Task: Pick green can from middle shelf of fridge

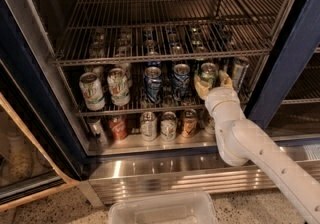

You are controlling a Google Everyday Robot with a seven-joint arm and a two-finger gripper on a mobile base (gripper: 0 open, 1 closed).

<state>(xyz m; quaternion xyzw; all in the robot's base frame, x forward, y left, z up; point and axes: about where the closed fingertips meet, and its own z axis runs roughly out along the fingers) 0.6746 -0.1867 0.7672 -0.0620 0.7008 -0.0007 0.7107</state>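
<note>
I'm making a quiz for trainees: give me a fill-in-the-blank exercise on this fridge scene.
The end effector is at the ____ drink can with a silver top. Just left of it on the grey wire shelf stand two ____ soda cans. The shelf's leftmost front cans are mostly ____.
Missing: green; blue; white.

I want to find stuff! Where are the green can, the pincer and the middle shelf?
green can (pixel 208 68): camera view, silver top.
pincer (pixel 213 84): camera view, its tip, at the green can.
middle shelf (pixel 130 112): camera view, front rail.
</note>
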